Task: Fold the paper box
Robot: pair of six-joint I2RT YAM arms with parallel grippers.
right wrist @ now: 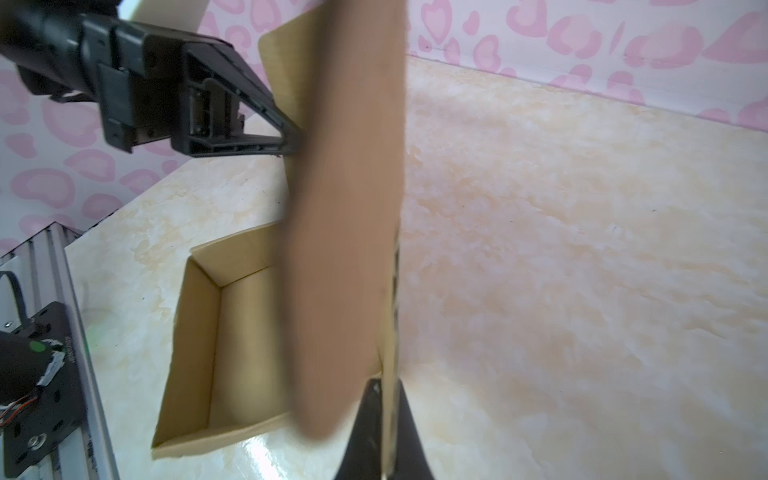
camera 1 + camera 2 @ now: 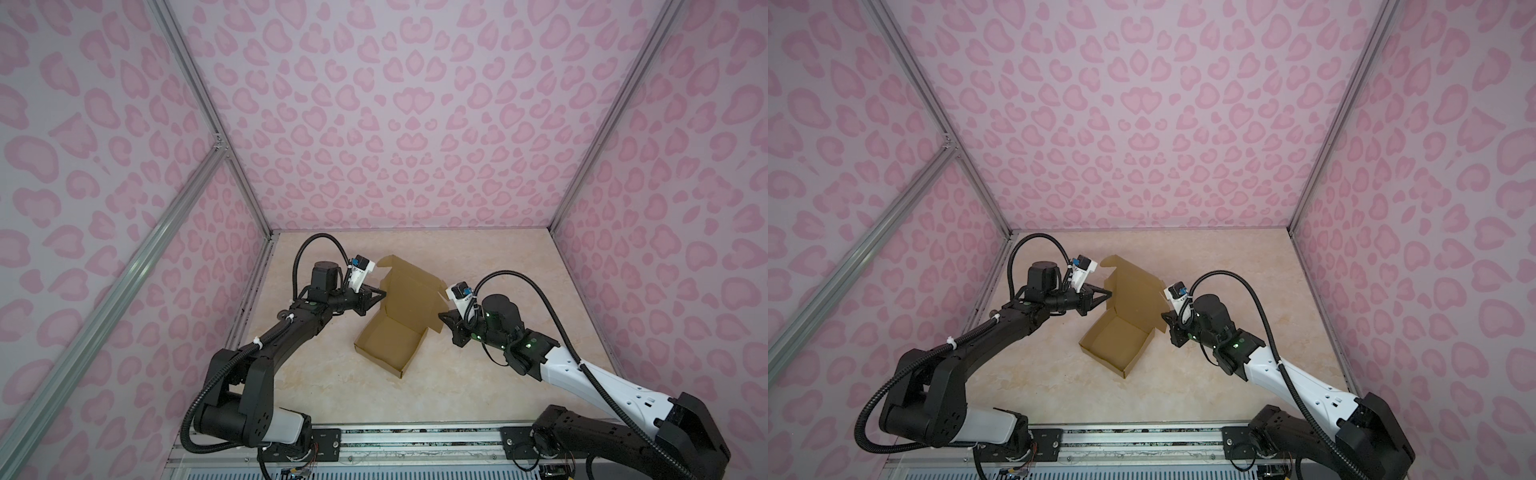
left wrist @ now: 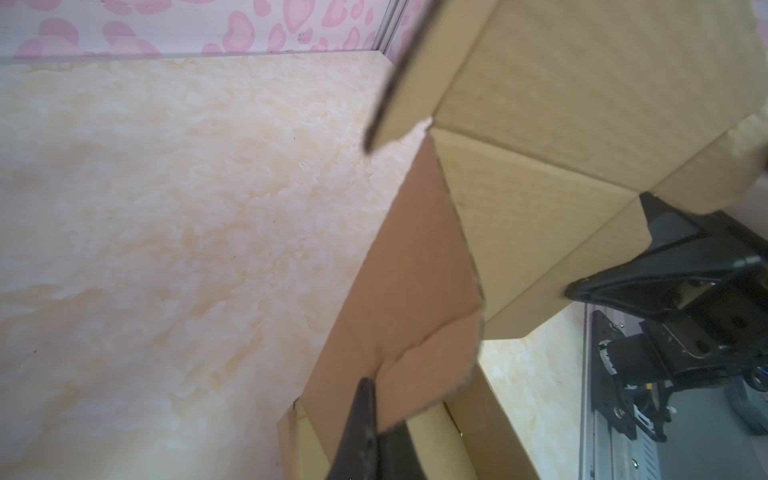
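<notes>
The paper box [image 2: 392, 343] [image 2: 1117, 338] is brown cardboard, and its shallow tray rests on the table in both top views. Its lid panel [image 2: 409, 286] stands up behind the tray. My left gripper [image 2: 383, 294] [image 2: 1109, 294] is shut on the lid's left side flap [image 3: 399, 332], which shows between its fingers [image 3: 362, 415] in the left wrist view. My right gripper [image 2: 443, 318] [image 2: 1165, 318] is shut on the lid's right edge. That thin cardboard edge [image 1: 390, 332] runs between its fingertips [image 1: 370, 399]. The blurred flap [image 1: 345, 208] hides part of the tray.
A beige marbled tabletop [image 2: 478, 374] is enclosed by pink patterned walls [image 2: 395, 124] with aluminium posts. A metal rail [image 2: 415, 440] carrying both arm bases runs along the front edge.
</notes>
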